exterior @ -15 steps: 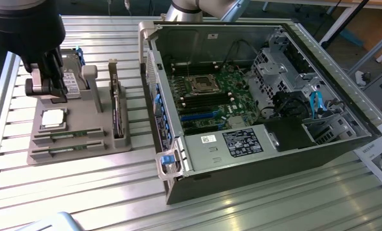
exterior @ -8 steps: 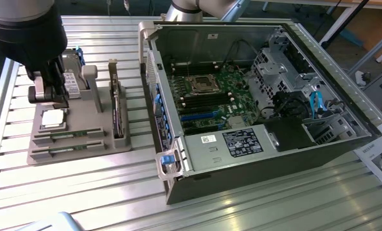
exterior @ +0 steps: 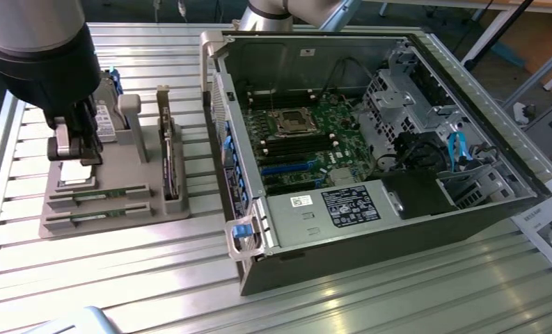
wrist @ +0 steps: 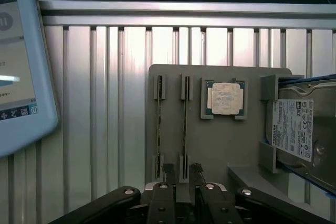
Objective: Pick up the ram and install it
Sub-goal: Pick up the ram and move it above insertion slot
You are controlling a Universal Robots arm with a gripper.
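Two ram sticks stand on edge in slots of a grey holder block (exterior: 117, 223); the nearer one (exterior: 104, 213) and the other (exterior: 108, 192) are thin green strips. In the wrist view they run as two narrow lines, one (wrist: 159, 129) and another (wrist: 184, 127). My gripper (exterior: 76, 160) hangs above the holder's far part, open with nothing between its fingers. In the wrist view the gripper (wrist: 182, 172) sits just short of the end of the second stick, its fingertips (wrist: 168, 170) either side of that line and not touching it.
On the holder also sit a square silver-topped processor (wrist: 226, 98), a hard drive (wrist: 299, 129) and a dark card on edge (exterior: 170, 167). The open computer case (exterior: 461, 90) with its motherboard (exterior: 303, 132) lies at the exterior view's right. A tablet (wrist: 16, 66) lies beside the holder.
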